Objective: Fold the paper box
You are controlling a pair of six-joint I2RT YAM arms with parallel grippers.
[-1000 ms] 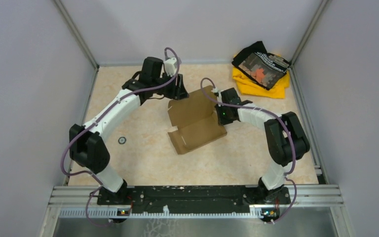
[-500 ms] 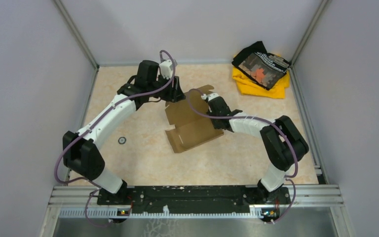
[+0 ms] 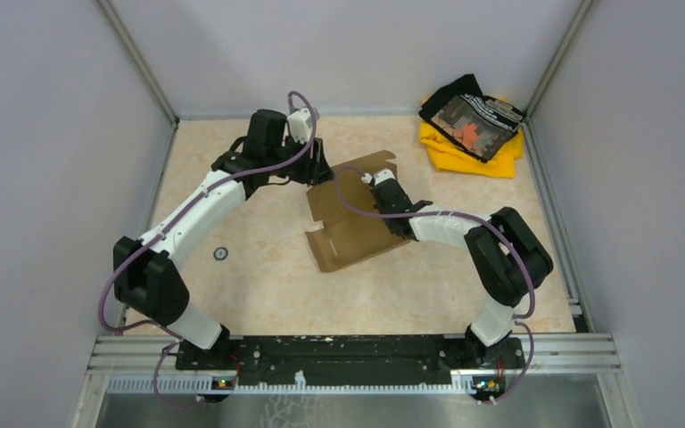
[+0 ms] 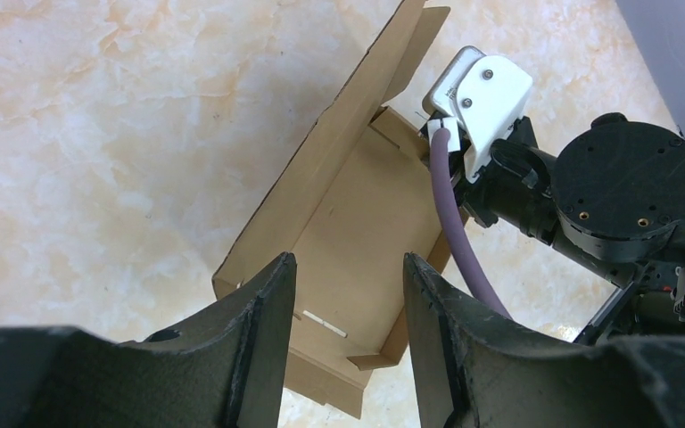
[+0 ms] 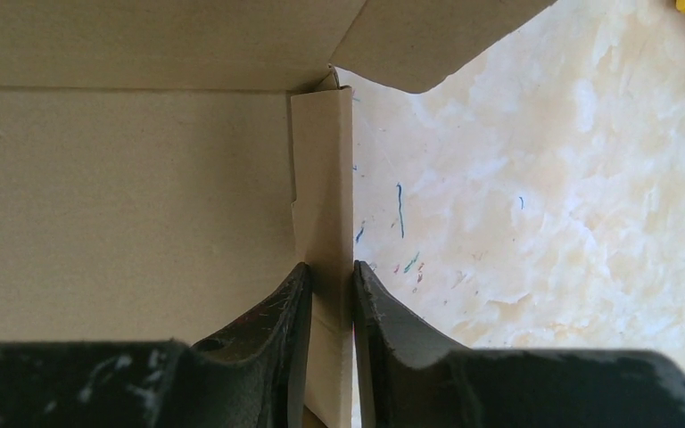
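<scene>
**Operator:** State of the left gripper [image 4: 346,267]?

**Technician:** Jaws moderately wide and empty. It hovers over the far-left corner of the paper box [image 3: 357,234]. The box lies on the table [image 3: 259,285] between the two arms, with its long axis running near to far and leaning right at the far end.

**Operator:** And the right gripper [image 5: 330,269]?

**Technician:** Narrow, pinching a raised flap on the box's right side. It is the nearer tool, and the flap runs straight ahead along its fingers.

**Operator:** What differs from one second earlier?

**Technician:** The right wrist sits further left, over the box. The far flap lies lower and wider. The left arm has shifted slightly left.
</scene>
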